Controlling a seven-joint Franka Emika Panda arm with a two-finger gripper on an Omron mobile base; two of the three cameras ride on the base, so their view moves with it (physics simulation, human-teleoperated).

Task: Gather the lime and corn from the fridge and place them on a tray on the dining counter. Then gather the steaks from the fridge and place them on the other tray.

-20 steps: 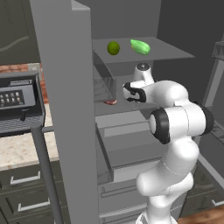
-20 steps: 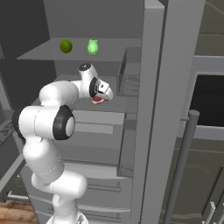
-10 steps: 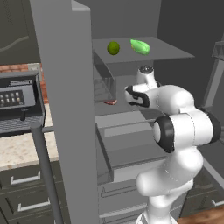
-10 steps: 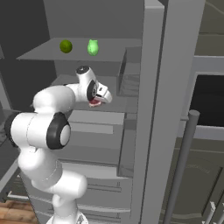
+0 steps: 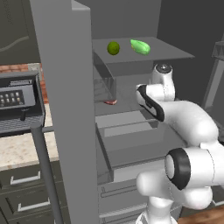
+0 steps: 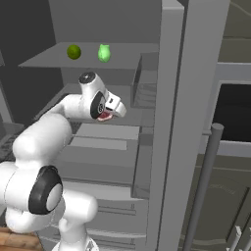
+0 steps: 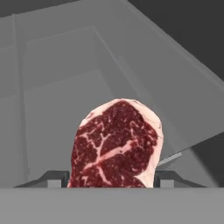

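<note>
In the hand view a dark red steak (image 7: 116, 144) with pale marbling stands between my gripper's (image 7: 113, 178) two fingertips, over a grey fridge shelf; the gripper is shut on it. From the right base view the gripper (image 6: 110, 112) reaches into the open fridge (image 6: 181, 98) at middle-shelf height, with the steak (image 6: 103, 117) showing red under it. On the shelf above lie the lime (image 5: 113, 47) and the green-husked corn (image 5: 140, 46). Another steak (image 5: 110, 102) lies on the middle shelf, left of my hand. The dining counter is out of view.
The open fridge door (image 5: 61, 87) stands close on the left, with a long handle bar (image 5: 43, 162). A black coffee machine sits on the beige wall counter. Grey fridge drawers (image 5: 131, 144) jut out below the hand. The other door and handle (image 6: 206, 186) stand on the right.
The jaws have closed on the steak. My elbow has swung outward and down, while the hand has drawn back toward the front of the middle shelf.
</note>
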